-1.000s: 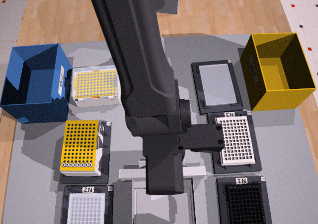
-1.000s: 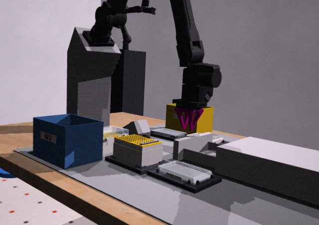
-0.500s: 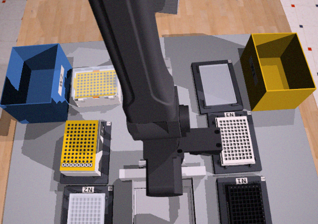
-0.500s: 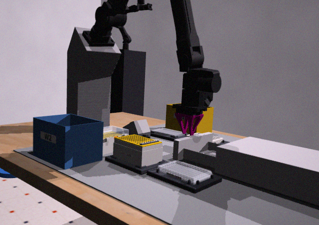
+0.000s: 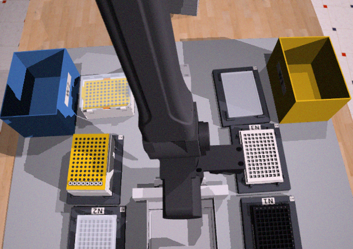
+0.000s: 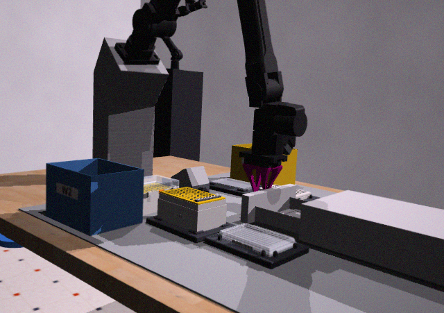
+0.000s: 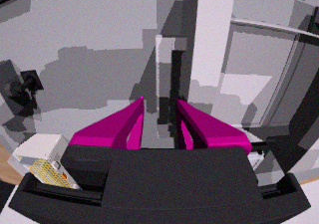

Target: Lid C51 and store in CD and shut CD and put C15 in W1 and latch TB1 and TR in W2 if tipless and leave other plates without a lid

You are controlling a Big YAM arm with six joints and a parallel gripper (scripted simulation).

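Wrist view: hand [image 7: 159,123] part-open, empty, above drawer front [image 7: 209,25].
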